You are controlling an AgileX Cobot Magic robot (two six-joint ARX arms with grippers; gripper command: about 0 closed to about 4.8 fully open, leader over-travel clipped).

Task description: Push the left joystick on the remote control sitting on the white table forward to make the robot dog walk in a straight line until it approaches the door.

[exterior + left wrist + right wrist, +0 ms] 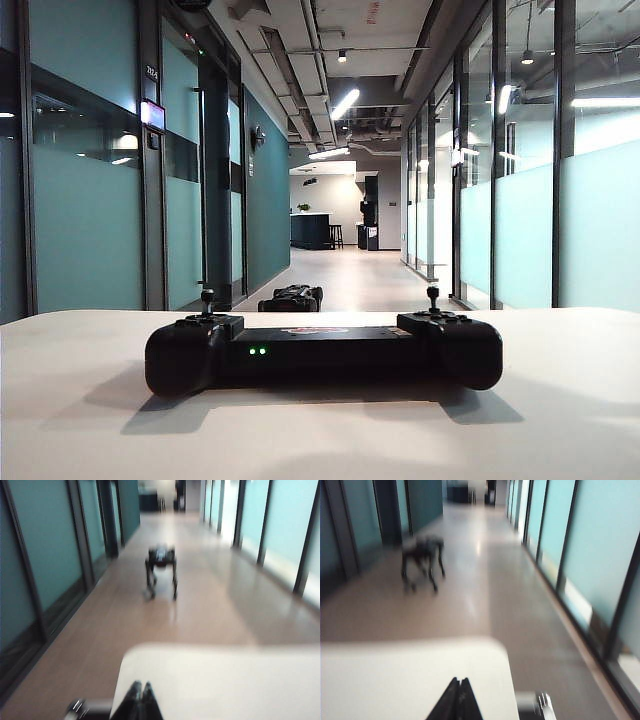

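Note:
The black remote control [322, 352] lies on the white table [90, 410] with two green lights lit. Its left joystick [207, 297] and right joystick [433, 294] stand upright. Beyond the table's far edge the robot dog [292, 297] is on the corridor floor; it stands on its legs in the left wrist view [161, 567] and the right wrist view [422, 560]. My left gripper [141, 685] is shut and empty over the table's [225, 680] near part. My right gripper [459, 681] is likewise shut over the table [395, 675]. Neither gripper shows in the exterior view. I cannot single out the door.
A long corridor runs straight ahead with teal glass walls and dark frames on the left [215, 180] and frosted glass panels on the right [525, 230]. A dark counter [310, 230] stands at the far end. Both wrist views are blurred.

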